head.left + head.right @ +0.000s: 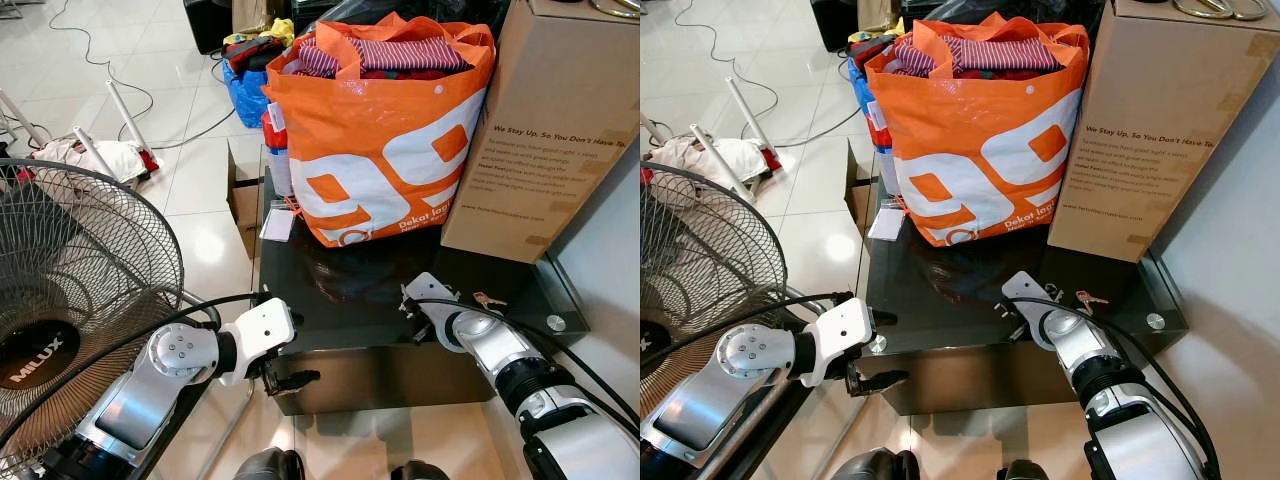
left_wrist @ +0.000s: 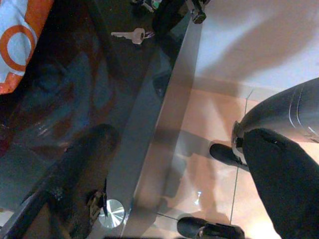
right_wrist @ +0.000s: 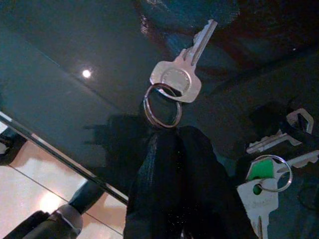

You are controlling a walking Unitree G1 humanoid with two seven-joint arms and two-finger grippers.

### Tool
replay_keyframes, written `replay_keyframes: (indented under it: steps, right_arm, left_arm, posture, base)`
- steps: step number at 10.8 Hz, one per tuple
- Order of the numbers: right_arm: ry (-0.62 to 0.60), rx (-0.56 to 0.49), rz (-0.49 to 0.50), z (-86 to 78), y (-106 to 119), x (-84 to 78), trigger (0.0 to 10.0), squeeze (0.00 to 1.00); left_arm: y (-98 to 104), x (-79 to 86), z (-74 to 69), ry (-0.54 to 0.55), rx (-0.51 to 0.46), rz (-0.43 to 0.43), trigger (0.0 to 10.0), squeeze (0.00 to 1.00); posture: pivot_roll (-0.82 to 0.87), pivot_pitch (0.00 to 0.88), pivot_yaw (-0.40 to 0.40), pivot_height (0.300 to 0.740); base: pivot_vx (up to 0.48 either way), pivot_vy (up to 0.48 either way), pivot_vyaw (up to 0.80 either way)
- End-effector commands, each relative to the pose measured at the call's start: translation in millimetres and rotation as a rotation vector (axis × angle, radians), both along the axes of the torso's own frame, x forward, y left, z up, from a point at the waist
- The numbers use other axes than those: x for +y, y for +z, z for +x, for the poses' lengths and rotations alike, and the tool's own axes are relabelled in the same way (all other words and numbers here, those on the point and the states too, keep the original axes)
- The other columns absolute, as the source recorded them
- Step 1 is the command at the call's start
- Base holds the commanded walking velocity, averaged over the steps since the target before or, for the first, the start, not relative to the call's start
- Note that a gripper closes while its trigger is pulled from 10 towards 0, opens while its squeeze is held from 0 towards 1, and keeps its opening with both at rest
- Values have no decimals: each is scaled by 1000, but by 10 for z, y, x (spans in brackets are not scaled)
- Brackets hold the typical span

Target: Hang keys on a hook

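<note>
A silver key (image 3: 175,79) on a steel ring (image 3: 162,106) lies on the dark glass table (image 1: 340,300), near its right end. My right gripper (image 3: 167,133) rests on the glass with both black fingers pressed together, shut on the ring's near side. Keys of a second bunch show just beyond my right wrist (image 1: 430,295). This bunch, with a green tag (image 3: 259,172), lies close beside the first key. My left gripper (image 1: 292,381) hangs open in front of the table's front edge, holding nothing.
An orange shopping bag (image 1: 385,140) full of clothes and a tall cardboard box (image 1: 545,130) fill the back of the table. A standing fan (image 1: 70,300) is close on my left. A blue bag (image 1: 245,90) and cables lie on the tiled floor.
</note>
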State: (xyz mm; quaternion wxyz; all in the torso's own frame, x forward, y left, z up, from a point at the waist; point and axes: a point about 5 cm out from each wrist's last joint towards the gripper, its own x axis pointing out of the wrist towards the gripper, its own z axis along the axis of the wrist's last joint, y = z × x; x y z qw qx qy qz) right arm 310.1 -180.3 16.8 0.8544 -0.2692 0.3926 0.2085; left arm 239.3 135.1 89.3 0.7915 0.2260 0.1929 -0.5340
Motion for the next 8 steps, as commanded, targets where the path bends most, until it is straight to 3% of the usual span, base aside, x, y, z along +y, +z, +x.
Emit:
replay_keyframes:
  steps: [1, 3, 4, 5, 8]
  right_arm:
    - [-40, 35, -11, -85, -93, -70, 0, 0]
    - [-52, 13, 2, -71, -76, -73, 0, 0]
    - [-18, -8, 6, -58, -56, -51, 5294, 0]
    - [-7, -13, 17, -53, -49, -28, 10000, 1000]
    - [125, -1, 8, -73, -28, 34, 10000, 1000]
  left_arm:
    - [11, 8, 18, -10, -6, 19, 10000, 1000]
    - [7, 4, 20, -12, -6, 20, 10000, 1000]
    - [8, 2, 25, -12, -7, 20, 10000, 1000]
    - [7, 4, 26, -13, -8, 22, 10000, 1000]
    - [1, 12, 14, -16, -5, 26, 10000, 1000]
  posture:
    - [-117, 102, 108, 740]
    - [-118, 101, 109, 740]
    - [-118, 102, 109, 740]
    - [-117, 104, 109, 740]
    - [-117, 105, 108, 740]
  base:
    - [0, 0, 0]
    - [0, 0, 0]
    - [0, 0, 0]
    - [0, 0, 0]
    - [0, 0, 0]
